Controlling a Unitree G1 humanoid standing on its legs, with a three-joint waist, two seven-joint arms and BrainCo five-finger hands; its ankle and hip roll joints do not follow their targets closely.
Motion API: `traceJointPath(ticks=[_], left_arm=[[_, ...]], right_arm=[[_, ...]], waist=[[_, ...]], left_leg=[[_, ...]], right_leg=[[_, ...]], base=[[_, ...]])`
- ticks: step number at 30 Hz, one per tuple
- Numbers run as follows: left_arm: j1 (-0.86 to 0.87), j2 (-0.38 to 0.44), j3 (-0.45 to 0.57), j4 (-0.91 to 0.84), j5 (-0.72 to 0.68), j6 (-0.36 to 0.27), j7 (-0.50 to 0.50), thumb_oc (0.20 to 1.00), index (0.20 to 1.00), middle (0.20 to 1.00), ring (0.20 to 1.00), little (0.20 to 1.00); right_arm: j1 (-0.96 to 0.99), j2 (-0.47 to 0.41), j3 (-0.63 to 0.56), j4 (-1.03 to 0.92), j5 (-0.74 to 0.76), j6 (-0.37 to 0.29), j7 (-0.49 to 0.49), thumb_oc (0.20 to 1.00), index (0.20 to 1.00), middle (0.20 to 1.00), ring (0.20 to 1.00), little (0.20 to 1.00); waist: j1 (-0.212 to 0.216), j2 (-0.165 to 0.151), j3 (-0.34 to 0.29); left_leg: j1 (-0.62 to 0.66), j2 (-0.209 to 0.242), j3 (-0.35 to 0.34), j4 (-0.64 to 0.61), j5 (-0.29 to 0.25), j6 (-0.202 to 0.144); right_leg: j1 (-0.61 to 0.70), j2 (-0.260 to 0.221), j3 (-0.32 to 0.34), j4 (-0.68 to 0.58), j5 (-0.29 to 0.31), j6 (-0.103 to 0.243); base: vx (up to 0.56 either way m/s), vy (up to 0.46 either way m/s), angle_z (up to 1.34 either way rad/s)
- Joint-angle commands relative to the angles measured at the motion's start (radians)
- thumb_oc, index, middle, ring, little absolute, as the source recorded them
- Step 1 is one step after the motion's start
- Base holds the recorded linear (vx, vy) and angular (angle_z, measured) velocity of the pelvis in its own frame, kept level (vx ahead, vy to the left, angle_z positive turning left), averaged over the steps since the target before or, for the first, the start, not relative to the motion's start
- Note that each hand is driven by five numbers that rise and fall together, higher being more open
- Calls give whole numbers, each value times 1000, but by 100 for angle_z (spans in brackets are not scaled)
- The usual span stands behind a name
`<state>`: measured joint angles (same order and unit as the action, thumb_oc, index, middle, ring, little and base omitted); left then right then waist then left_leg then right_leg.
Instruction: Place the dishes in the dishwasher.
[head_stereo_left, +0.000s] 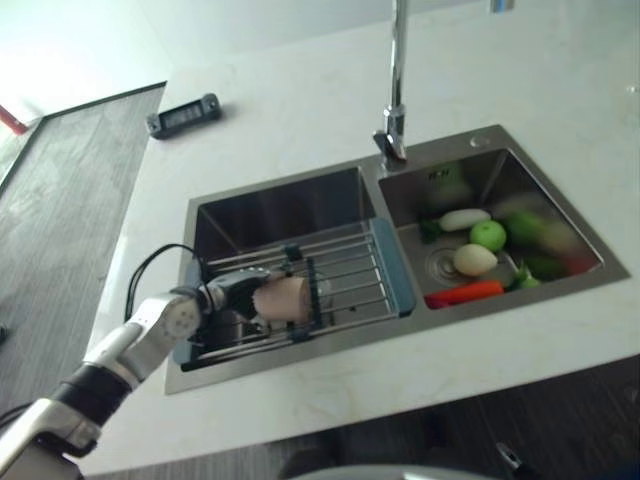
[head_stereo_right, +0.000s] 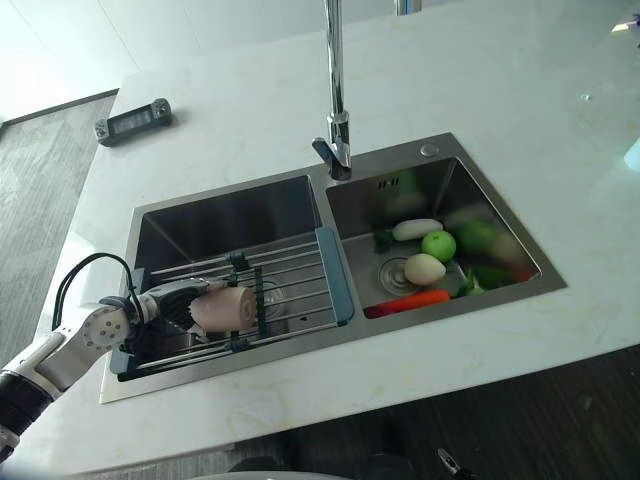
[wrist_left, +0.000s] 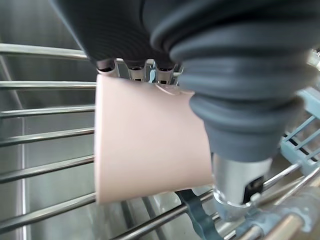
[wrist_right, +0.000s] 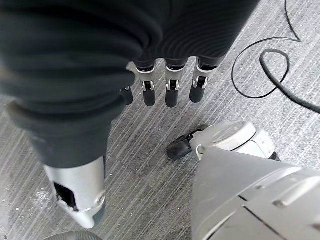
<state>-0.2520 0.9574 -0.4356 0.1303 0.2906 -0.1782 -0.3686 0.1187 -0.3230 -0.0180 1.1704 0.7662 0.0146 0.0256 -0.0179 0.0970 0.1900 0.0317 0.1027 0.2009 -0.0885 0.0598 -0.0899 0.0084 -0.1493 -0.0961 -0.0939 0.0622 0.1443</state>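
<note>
The left robot hand (head_stereo_left: 243, 292) is reaching into the left basin of the sink (head_stereo_left: 270, 210) and around a pale pink cup (head_stereo_left: 283, 298) — fingers spread round it, the cup lying on its side over the wire rack (head_stereo_left: 345, 270) that spans the basin. The right robot hand (wrist_right: 165, 85) is hanging over the floor (wrist_right: 150, 165), fingers straight and relaxed, holding nothing. Vegetables (head_stereo_left: 480, 255) are lying in the right basin — beside the tap (head_stereo_left: 396, 90) on the white counter (head_stereo_left: 300, 110).
</note>
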Motion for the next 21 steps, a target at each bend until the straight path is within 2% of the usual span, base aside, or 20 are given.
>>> traceJointPath(ticks=[1, 6, 13, 21], left_arm=[[-111, 16, 10, 22, -31, -7, -23, 1000, 1000, 1000, 1000, 1000], [-121, 10, -30, 31, -6, 32, -21, 1000, 1000, 1000, 1000, 1000], [-161, 47, -98, 89, 136, 15, -26, 1000, 1000, 1000, 1000, 1000], [-198, 50, -184, 171, 228, 1, 12, 1000, 1000, 1000, 1000, 1000]], right_arm=[[-41, 2, 7, 20, 19, -5, -1, 1000, 1000, 1000, 1000, 1000], [-61, -10, 10, 32, 23, -14, 14, 1000, 1000, 1000, 1000, 1000], [-84, -27, 17, 39, 38, -23, 35, 1000, 1000, 1000, 1000, 1000], [-115, -33, 33, 40, 48, -39, 50, 1000, 1000, 1000, 1000, 1000]], waist=[[-9, -33, 19], [-11, -29, 32], [-18, -24, 44], [-29, -24, 49]], left_leg=[[-2, 1, -99, 1, -96, -18], [-6, 2, -98, 1, -94, -19], [-17, -2, -98, 1, -95, -20], [-22, -4, -94, 1, -99, -19]], right_leg=[[12, -71, -29, 7, -25, 106], [6, -74, -26, 7, -23, 105], [-8, -77, -23, 7, -19, 107], [-18, -77, -18, 7, -20, 109]], base=[[0, 0, 0], [0, 0, 0], [-17, 11, 0], [-2, 4, 0]])
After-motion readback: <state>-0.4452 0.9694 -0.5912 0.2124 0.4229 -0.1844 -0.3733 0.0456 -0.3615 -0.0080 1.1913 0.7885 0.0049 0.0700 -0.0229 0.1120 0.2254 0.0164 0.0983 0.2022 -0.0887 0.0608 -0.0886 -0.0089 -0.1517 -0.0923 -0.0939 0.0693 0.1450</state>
